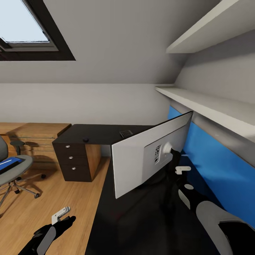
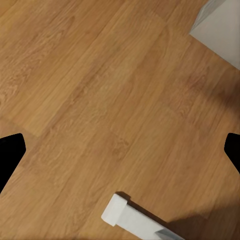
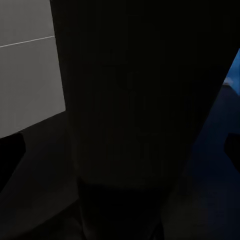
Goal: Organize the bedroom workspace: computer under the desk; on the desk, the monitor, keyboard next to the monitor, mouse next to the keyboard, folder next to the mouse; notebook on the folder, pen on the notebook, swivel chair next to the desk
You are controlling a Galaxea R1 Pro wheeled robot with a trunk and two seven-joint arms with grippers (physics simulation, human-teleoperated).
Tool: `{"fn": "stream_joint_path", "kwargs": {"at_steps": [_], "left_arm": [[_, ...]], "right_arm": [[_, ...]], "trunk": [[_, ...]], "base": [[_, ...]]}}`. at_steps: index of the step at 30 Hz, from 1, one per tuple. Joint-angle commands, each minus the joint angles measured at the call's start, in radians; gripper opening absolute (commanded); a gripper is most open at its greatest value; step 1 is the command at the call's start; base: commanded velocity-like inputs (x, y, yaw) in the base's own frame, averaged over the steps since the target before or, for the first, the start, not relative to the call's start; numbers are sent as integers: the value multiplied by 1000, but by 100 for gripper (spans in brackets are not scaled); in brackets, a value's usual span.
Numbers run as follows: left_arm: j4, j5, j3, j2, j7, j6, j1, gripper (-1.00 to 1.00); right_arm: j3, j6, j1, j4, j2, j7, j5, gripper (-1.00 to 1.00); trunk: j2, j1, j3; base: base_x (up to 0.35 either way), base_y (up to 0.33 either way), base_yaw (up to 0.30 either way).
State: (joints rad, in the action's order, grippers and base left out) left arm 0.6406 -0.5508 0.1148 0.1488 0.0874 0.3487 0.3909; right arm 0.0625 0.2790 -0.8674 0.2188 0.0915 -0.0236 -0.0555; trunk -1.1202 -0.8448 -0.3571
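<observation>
Glossy desk [image 1: 106, 134], right claw [image 1: 182, 169] behind monitor [image 1: 141, 156], grip unclear

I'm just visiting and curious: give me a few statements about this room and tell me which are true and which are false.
1. The monitor shows its pale grey back. True.
2. The blue folder lies on the desk. False: it lies on the swivel chair.
3. The left hand hangs over wood floor. True.
4. The drawer unit has three round knobs. True.
5. The wall panel behind the desk is red. False: it is blue.
</observation>
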Motion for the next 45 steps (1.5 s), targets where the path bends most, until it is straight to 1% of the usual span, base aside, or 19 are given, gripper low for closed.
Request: {"fn": "stream_joint_path", "kwargs": {"at_steps": [1, 7, 23, 33, 45], "left_arm": [[2, -11, 0, 0, 6, 6, 0, 100], [2, -11, 0, 0, 6, 6, 0, 100], [2, -12, 0, 0, 6, 6, 0, 100], [2, -12, 0, 0, 6, 5, 0, 100], [1, -12, 0, 0, 5, 5, 0, 100]], "right_arm": [[7, 3, -1, -1, 0, -2, -6, 100], [7, 3, -1, -1, 0, -2, -6, 100], [8, 3, -1, -1, -1, -2, -6, 100], [10, 5, -1, -1, -3, -2, -5, 100], [15, 9, -1, -2, -8, -2, -5, 100]], "trunk": [[-1, 0, -1], [-1, 0, -1], [-1, 0, -1], [-1, 0, -1], [-1, 0, -1]], "base": [[0, 0, 0], [-163, 0, 0], [-322, 69, 0], [-272, 206, 0], [-46, 316, 0]]}}
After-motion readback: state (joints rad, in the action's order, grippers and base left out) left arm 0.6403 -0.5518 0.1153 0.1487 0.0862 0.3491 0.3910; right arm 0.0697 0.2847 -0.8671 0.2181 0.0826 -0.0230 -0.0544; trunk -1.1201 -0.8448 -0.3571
